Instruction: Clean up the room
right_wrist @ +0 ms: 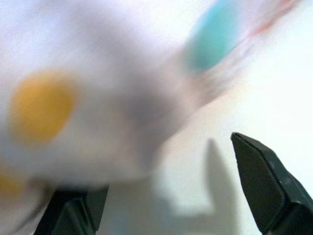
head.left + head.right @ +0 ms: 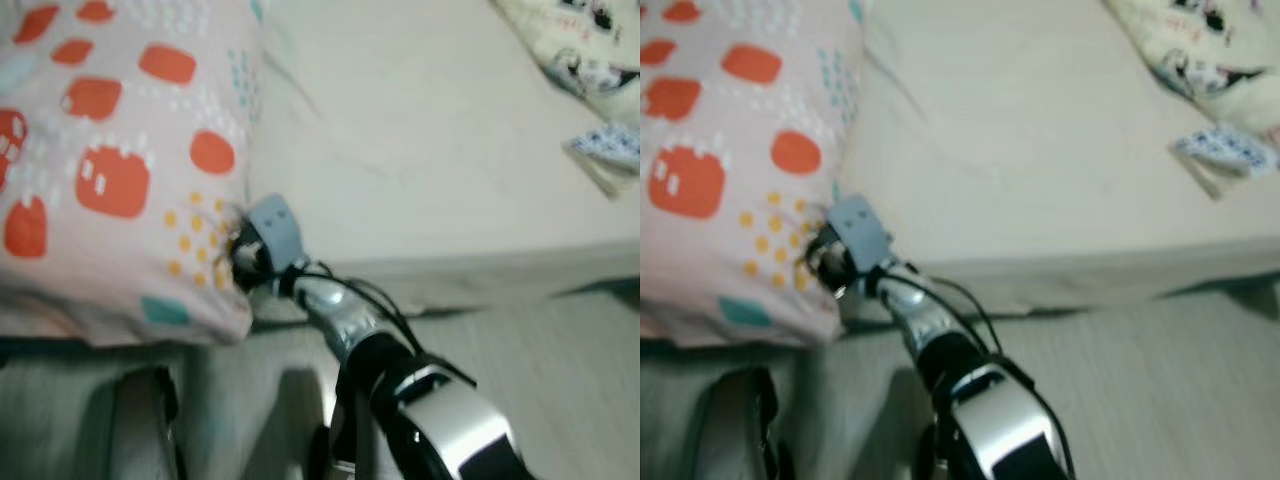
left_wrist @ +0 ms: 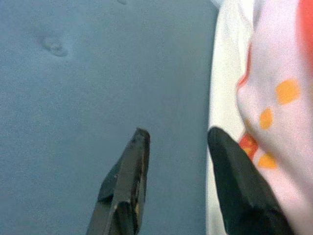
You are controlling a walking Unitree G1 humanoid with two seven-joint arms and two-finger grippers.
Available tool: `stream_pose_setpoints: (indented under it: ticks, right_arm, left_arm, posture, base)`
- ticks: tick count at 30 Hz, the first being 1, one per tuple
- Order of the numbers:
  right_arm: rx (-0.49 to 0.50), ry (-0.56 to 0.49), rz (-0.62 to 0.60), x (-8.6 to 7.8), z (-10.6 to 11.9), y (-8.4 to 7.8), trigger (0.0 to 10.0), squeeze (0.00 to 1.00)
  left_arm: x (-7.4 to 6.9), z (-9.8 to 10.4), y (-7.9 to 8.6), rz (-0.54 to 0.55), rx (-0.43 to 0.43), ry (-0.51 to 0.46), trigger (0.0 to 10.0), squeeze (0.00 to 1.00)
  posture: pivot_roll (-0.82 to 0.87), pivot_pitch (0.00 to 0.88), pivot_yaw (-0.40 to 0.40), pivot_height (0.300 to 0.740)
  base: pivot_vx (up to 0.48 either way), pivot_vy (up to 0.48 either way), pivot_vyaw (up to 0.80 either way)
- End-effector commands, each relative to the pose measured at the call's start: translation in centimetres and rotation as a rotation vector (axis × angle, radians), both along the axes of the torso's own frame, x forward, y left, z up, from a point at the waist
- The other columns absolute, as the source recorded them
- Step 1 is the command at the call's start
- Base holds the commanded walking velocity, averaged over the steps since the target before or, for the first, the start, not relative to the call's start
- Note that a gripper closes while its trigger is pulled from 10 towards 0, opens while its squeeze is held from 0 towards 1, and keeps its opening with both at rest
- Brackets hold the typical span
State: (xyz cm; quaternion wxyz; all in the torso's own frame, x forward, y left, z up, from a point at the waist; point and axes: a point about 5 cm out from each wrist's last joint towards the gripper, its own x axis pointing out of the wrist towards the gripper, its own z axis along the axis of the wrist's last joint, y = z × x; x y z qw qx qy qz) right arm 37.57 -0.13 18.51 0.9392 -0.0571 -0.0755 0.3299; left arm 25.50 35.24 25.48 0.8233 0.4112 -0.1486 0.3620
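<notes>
Right tool (image 2: 238, 252), fingers apart, against pillow (image 2: 110, 170) corner on bed (image 2: 420, 140); left tool (image 3: 178, 147) fingers apart beside pillow.

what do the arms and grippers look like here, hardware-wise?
Right arm: silver metallic forearm, black joint sections, a white-silver band on the upper segment, thin black cables looping alongside, a grey boxy module at the wrist. Right gripper and left gripper: two long black fingers each, tapering to wedge tips.
</notes>
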Motion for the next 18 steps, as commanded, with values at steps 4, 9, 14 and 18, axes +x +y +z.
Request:
stream_pose_setpoints:
  ticks: [4, 9, 14, 18]
  right_arm:
    - [0.142, -0.078, -0.022, 0.4, 1.0, -5.0, 10.0, 0.00]
    - [0.185, -0.098, -0.065, -0.2, 0.4, -8.4, 10.0, 0.00]
    - [0.193, -0.086, -0.103, -0.3, -0.1, -9.3, 10.0, 0.00]
    - [0.207, -0.085, -0.155, -0.1, -0.1, -10.1, 10.0, 0.00]
  left_arm:
    - [-4.5, 3.2, -2.5, -0.091, 0.140, 0.029, 10.0, 0.00]
    - [-5.3, 3.7, -4.4, -0.329, 0.145, 0.185, 10.0, 0.00]
    - [-5.2, 1.4, -6.9, -0.632, -0.005, 0.419, 10.0, 0.00]
    - [-7.2, -4.3, -9.1, -0.897, -0.208, 0.869, 10.0, 0.00]
  posture:
    - [0.25, 0.232, -0.119, 0.525]
    - [0.27, 0.207, -0.122, 0.525]
    - [0.27, 0.203, -0.118, 0.525]
    - [0.26, 0.203, -0.107, 0.525]
  base:
    - [0.000, 0.000, 0.00]
    - [0.000, 0.000, 0.00]
    - [0.000, 0.000, 0.00]
    - [0.000, 0.000, 0.00]
